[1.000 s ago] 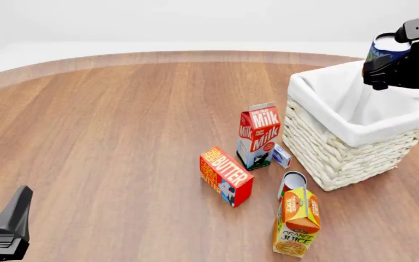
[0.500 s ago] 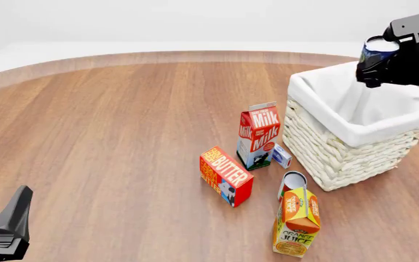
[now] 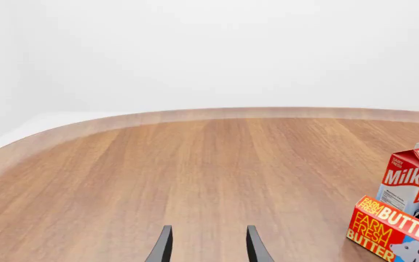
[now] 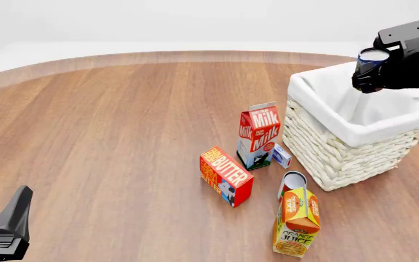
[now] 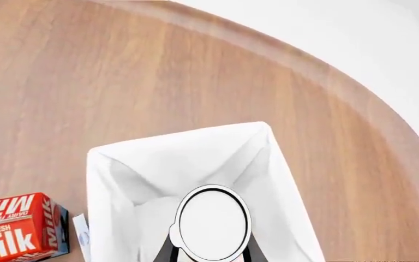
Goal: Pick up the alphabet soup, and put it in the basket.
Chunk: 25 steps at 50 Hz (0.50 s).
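A: Start at the right tool. What is it doing?

B: It is clamped on the alphabet soup. In the right wrist view the can's pale top fills the space between the two dark fingers, which press against its sides. So the tool is narrowed to the can's width, holding it upright in the air.

A: What has changed over the last second?

B: In the front view the can and tool have slid slightly leftward over the basket. The can also sits a little lower against the white lining than it did.

A: And for the task?

B: The pick is done, and the carry looks nearly finished. The right wrist view looks straight down past the can into the white cloth lining, so I judge the can is over the opening, though toward one side rather than dead centre. Lowering and letting go is what remains.

A: The other arm?

B: The left tool is parked low at the near left of the desk, fingers apart, nothing between them.

A: Anything near the basket?

B: The milk carton stands just beside its left wall, untouched.
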Available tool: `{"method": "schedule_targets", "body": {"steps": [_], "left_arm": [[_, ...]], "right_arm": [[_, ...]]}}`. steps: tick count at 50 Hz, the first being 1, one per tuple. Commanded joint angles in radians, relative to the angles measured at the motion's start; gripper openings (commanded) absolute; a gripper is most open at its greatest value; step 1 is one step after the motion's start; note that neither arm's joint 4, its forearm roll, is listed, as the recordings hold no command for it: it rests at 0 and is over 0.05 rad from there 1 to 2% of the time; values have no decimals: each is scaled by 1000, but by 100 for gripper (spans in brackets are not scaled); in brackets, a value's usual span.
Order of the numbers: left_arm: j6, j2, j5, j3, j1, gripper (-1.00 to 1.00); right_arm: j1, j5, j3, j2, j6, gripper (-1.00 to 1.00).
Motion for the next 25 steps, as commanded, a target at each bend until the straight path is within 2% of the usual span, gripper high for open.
{"method": "schedule_targets", "body": {"steps": [1,25], "left_arm": [[0,0,0,0,0,100],[0,0,0,0,0,100]], "right_arm": [[-11,8,-34,42,7,-100],[-25,11,-65,112,-3,-100]]}}
